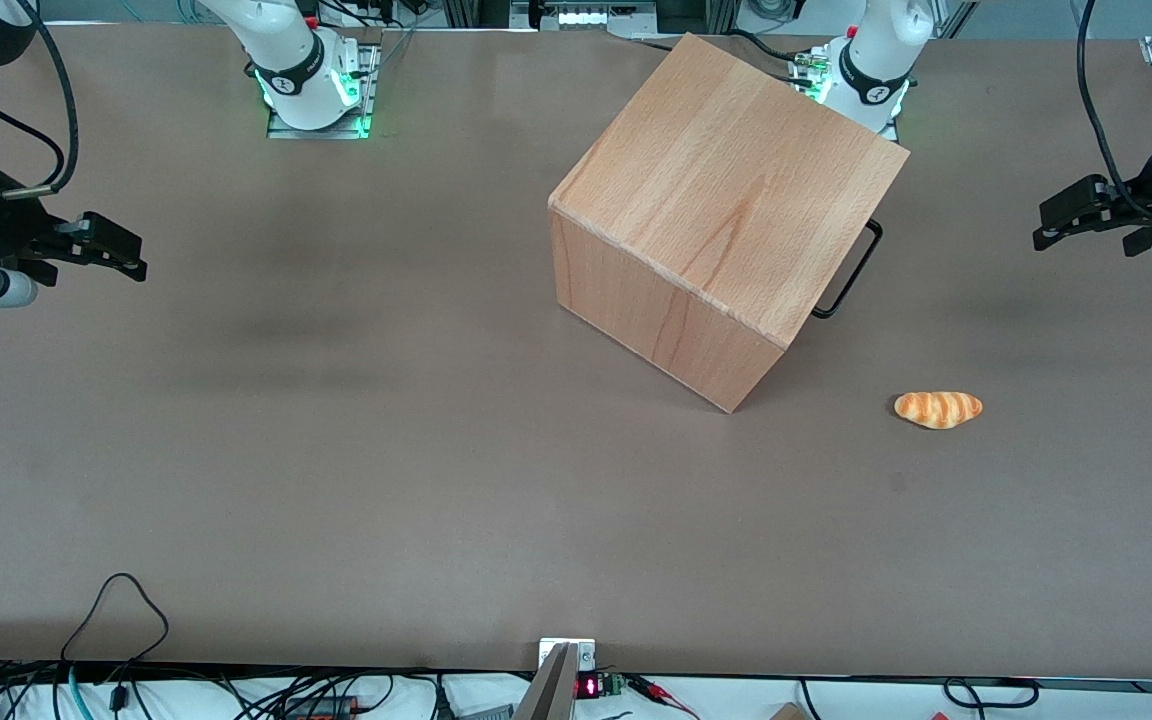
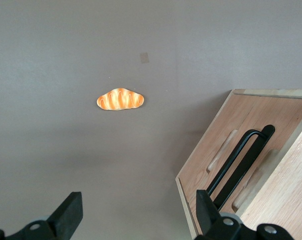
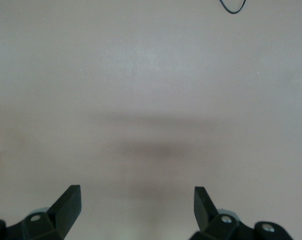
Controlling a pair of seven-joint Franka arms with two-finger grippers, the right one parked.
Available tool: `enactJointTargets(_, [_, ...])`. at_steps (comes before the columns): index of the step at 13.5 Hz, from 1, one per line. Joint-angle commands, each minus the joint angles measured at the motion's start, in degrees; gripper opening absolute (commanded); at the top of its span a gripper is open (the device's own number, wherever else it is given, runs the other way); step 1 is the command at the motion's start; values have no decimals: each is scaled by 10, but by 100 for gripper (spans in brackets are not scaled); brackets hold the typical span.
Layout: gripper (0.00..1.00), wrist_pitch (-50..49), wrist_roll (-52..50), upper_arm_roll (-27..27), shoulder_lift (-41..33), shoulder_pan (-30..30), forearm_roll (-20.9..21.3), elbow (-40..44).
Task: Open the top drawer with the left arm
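The wooden cabinet (image 1: 726, 190) stands on the table, turned at an angle. Its front faces the working arm's end of the table. In the front view only the top drawer's black bar handle (image 1: 851, 270) sticks out past the cabinet's edge. In the left wrist view the drawer's flat wooden front (image 2: 226, 145) and its handle (image 2: 241, 162) show, and the drawer looks shut. The left arm's gripper (image 1: 1044, 228) hovers above the table in front of the cabinet, well apart from the handle. Its fingers are open and empty (image 2: 138, 200).
A toy croissant (image 1: 938, 409) lies on the brown table in front of the cabinet, nearer the front camera than the gripper; it also shows in the left wrist view (image 2: 120, 99). Cables run along the table's near edge (image 1: 116, 610).
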Motion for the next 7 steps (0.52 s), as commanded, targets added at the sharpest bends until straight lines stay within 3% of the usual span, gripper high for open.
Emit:
enactJointTargets(1, [100,-9,12,8,-3,-4,13,5])
enactJointTargets(7, [100,-10,9,10,-4,-5,14,5])
